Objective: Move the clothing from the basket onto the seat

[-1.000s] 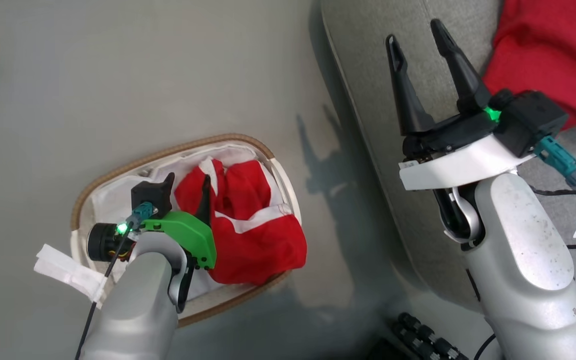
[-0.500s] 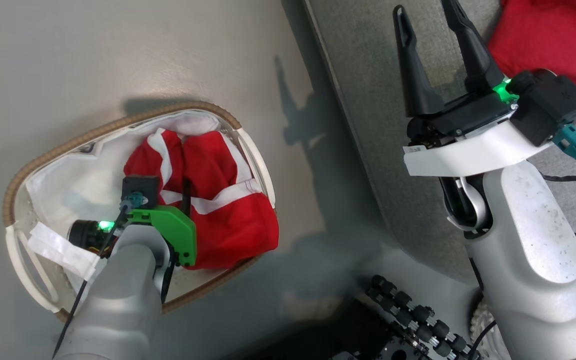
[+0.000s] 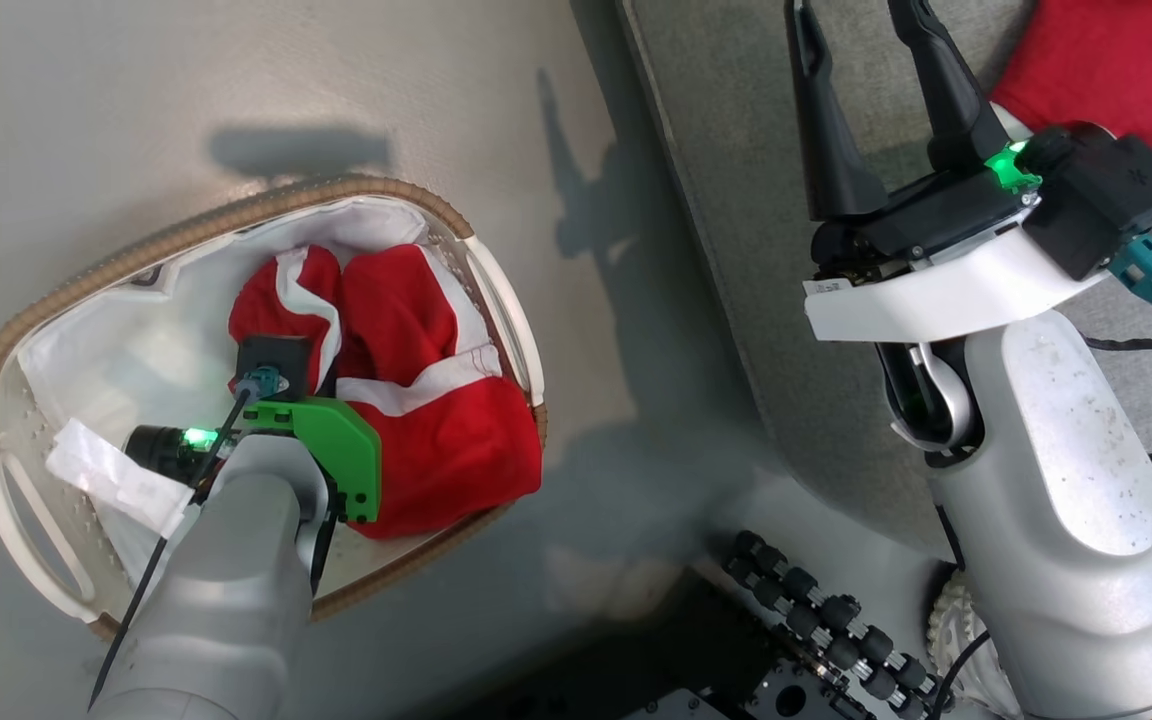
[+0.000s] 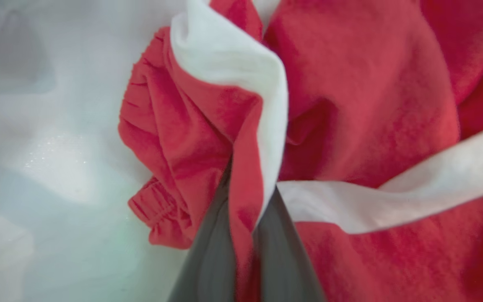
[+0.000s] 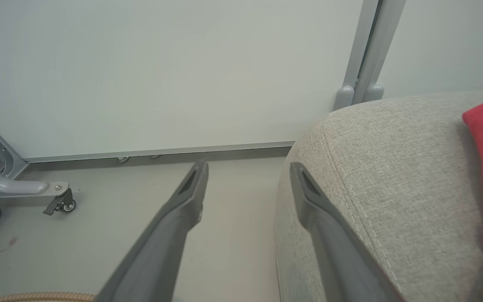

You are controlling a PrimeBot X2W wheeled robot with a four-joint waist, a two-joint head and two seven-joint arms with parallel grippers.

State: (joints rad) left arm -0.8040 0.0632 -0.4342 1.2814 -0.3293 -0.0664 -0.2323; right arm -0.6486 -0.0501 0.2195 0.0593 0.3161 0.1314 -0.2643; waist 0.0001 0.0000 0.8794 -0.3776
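The basket (image 3: pixel 136 255), white with a brown woven rim, stands on the floor at the left. Red clothing (image 3: pixel 436 420) with white bands lies bunched in its right half. My left gripper (image 4: pixel 250 184) reaches down into it and is shut on a fold of the red clothing (image 4: pixel 350 105), beside a white band. In the head view its fingers are hidden under the green wrist mount (image 3: pixel 336 450). My right gripper (image 3: pixel 851 30) is open and holds nothing, above the edge of the grey seat (image 3: pixel 736 150). Another red garment (image 3: pixel 1126 70) lies on the seat.
A white lining sheet (image 3: pixel 116 350) covers the basket's left half. The robot's dark base with black rollers (image 3: pixel 816 630) sits at the bottom between basket and seat. Beyond the right gripper (image 5: pixel 248 167) are a pale wall panel and a caster foot (image 5: pixel 59 201).
The head camera has shifted, so the basket shows further left. My left gripper has sunk deeper into the basket and its fingers have gone under the wrist. The right gripper stays open.
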